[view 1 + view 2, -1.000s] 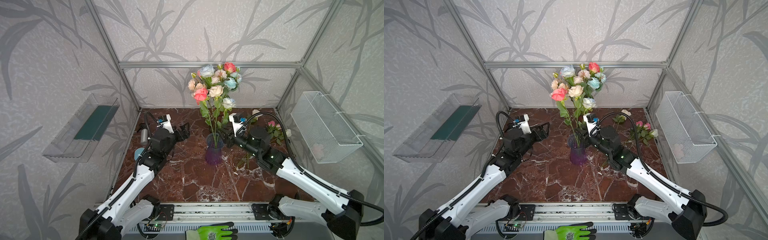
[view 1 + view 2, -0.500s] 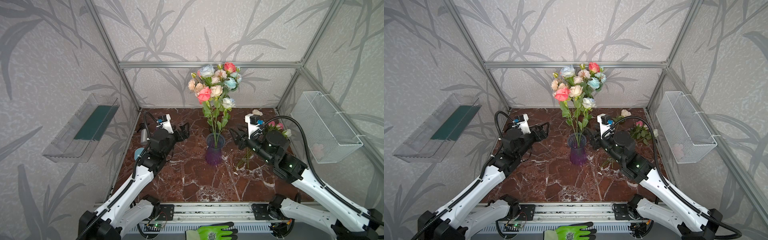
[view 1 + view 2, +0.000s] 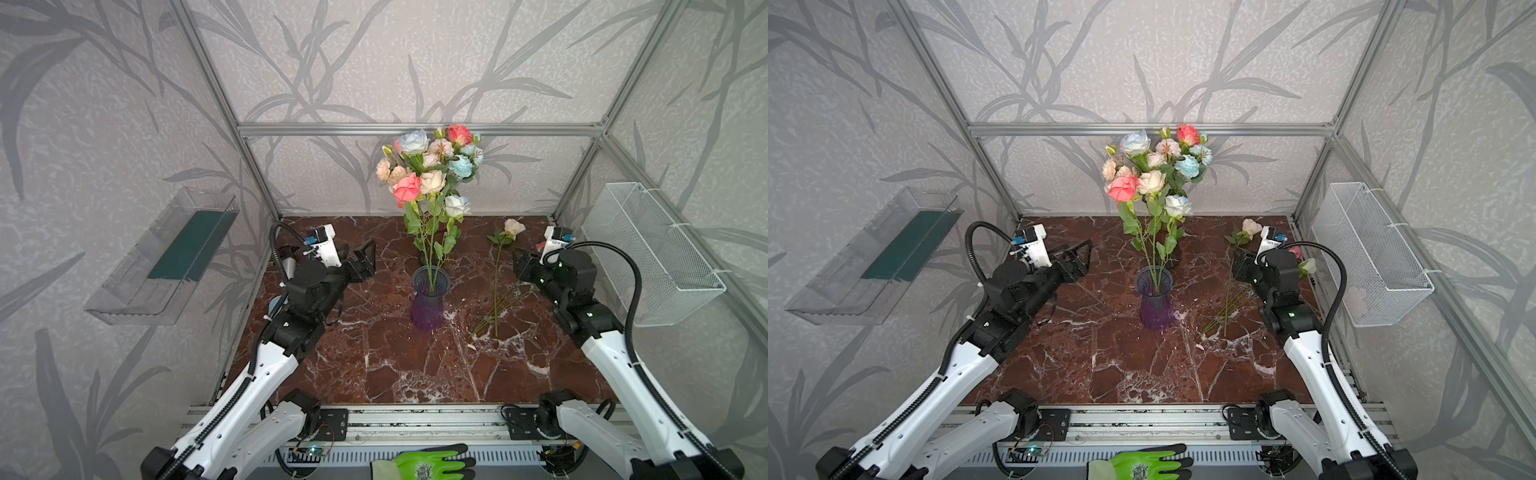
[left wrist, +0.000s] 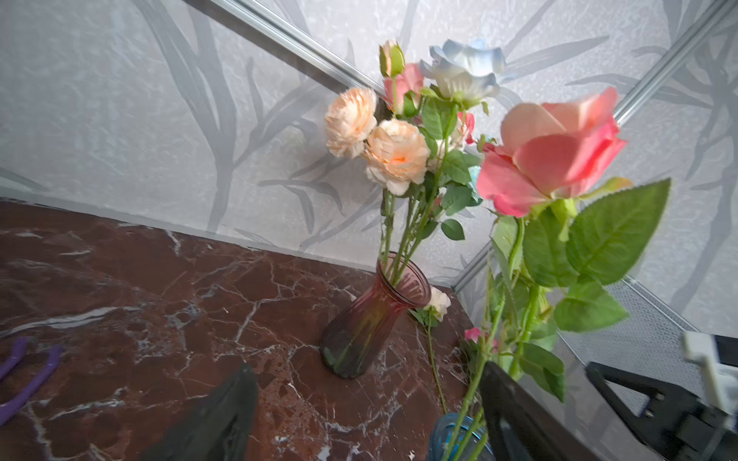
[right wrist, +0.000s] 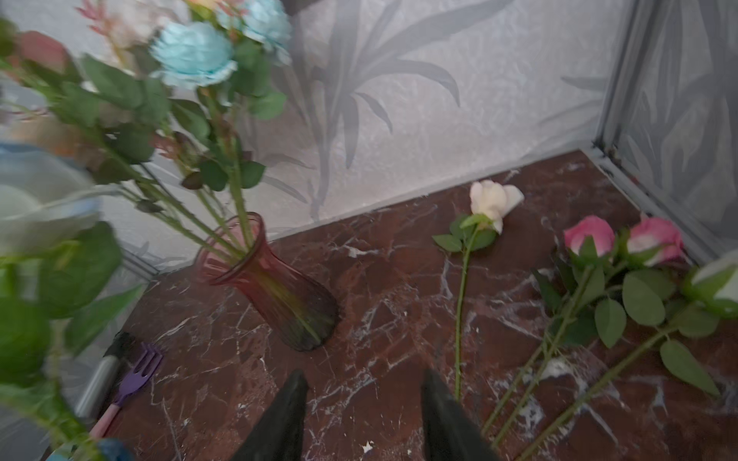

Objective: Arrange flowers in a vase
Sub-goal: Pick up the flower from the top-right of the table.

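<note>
While left gripper [image 4: 365, 369] and right gripper [image 5: 361, 383] gape empty: purple vase [image 3: 428, 309], coral rose [image 3: 407, 189] among others; red vase [image 4: 371, 319], peach blooms [image 4: 395, 155].

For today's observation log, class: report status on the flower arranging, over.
Left gripper open, empty. Right gripper open, empty, beside loose flowers on table. Purple vase holds a few stems. Nothing blocking them.

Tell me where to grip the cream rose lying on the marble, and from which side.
Grip the cream rose on its bare stem, below the leaves. Come straight down with the right gripper, jaws across the stem. It lies flat there, apart from the pink roses, and the soft head would probably crush.
</note>
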{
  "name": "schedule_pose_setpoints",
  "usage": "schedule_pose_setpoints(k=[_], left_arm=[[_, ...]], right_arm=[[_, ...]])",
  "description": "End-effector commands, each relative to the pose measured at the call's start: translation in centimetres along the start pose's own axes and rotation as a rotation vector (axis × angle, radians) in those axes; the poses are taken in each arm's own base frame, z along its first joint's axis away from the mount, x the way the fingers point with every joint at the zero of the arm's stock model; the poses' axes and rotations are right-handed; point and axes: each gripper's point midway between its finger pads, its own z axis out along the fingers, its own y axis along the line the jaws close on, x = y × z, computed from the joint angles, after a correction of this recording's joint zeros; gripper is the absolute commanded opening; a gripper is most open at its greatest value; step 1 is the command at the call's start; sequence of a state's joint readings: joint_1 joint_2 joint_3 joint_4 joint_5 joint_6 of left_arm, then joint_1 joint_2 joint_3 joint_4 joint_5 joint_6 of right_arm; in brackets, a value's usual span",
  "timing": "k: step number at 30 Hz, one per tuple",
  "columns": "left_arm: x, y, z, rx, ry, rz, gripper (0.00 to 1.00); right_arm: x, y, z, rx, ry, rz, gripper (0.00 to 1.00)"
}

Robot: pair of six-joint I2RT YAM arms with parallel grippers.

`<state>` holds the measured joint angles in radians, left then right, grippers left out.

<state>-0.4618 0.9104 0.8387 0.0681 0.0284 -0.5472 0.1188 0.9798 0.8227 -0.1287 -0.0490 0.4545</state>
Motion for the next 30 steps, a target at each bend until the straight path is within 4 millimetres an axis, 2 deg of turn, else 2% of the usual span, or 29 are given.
schedule_pose_setpoints(k=[1,5,10,16,19,24,30], left_arm=[[1.9,-2.4,0.8,0.075,0.111,-0.017,0.87],[3.6,-4.3,0.8,0.120,0.173,-0.011,0.84],[4.1,-7.2,-0.6,0.195,0.217,0.028,0.84],[4.7,-9.1,-1.1,0.281,0.250,0.021,0.84],[5.0,-10.2,-1.4,0.339,0.260,0.020,0.84],[5.1,-10.9,-1.6,0.373,0.266,0.027,0.84],[5.1,-10.6,-1.6,0.358,0.255,0.046,0.85]], right_arm=[[0.7,-0.5,1.1,-0.023,0.048,0.079,0.47],[2.3,-3.5,3.7,0.092,0.136,0.067,0.49],[5.9,-6.2,8.6,0.176,0.315,0.018,0.50],[9.4,-9.1,14.6,0.275,0.554,-0.046,0.50],[10.2,-10.1,17.2,0.308,0.658,-0.081,0.50],[9.8,-11.2,21.0,0.363,0.725,-0.114,0.48],[9.8,-12.5,23.5,0.413,0.742,-0.137,0.44]])
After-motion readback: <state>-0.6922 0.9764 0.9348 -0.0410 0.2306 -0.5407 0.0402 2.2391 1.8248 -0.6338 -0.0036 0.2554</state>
